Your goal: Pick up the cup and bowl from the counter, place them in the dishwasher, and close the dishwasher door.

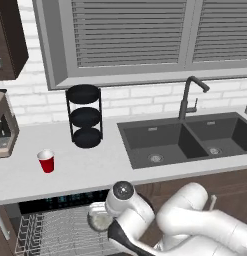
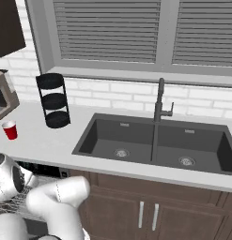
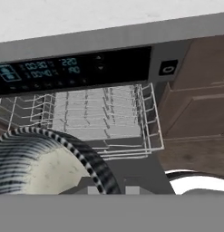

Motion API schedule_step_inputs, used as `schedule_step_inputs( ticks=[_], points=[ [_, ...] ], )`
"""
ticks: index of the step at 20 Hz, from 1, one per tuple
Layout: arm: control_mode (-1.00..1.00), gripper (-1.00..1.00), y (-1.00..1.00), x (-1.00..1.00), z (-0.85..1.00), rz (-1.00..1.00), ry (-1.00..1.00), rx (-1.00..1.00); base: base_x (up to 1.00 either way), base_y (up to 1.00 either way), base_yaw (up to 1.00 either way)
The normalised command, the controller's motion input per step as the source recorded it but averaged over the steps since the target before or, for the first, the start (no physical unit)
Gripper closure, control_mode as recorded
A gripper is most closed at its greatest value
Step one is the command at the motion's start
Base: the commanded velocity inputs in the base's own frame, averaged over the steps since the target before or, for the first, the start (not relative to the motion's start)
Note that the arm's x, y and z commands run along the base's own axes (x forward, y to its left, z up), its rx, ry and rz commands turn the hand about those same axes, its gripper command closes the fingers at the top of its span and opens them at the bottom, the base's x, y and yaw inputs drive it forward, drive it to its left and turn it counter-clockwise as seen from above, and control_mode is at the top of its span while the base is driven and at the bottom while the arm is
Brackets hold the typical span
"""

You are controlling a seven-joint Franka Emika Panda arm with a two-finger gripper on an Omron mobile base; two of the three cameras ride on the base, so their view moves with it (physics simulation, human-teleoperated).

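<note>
Currently the robot's pincer hangs low in front of the open dishwasher, its jaws drawn narrow around the rim of the bowl. In the hand view the bowl sits at lower left, tipped toward the camera above the pulled-out wire rack, under the black control strip. The cup stands upright on the surface, well apart from the arm, between the coffee machine and the black tiered rack.

The main risk looks like the release: let go while tilted, the bowl could roll off the tines or wedge on edge. A thin rim grip may also slip early. Afterwards, a rack left out would probably block the door from closing.
</note>
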Motion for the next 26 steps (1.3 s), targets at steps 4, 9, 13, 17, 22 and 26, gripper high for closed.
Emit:
schedule_step_inputs(
  ticks=[4, 9, 13, 17, 22, 26],
  points=[
    [-1.0, 1.0, 0.0, 0.15, -0.46, 0.0, 0.0, -0.12, 0.0, 0.0, 0.0],
    [-1.0, 1.0, 0.0, 0.42, -0.4, -0.02, 0.0, -0.09, 0.0, 0.0, 0.0],
    [-1.0, 1.0, 0.0, 0.43, -0.27, -0.06, 0.0, -0.06, 0.0, 0.0, 0.0],
    [-1.0, 1.0, 0.0, 0.25, -0.13, -0.07, 0.0, -0.02, 0.0, 0.0, 0.0],
    [-1.0, 1.0, 0.0, 0.02, -0.14, -0.09, 0.0, 0.0, 0.0, 0.0, 0.0],
    [-1.0, 1.0, 0.0, 0.02, -0.07, -0.12, -0.01, 0.0, 0.0, 0.0, 0.0]
  ],
)
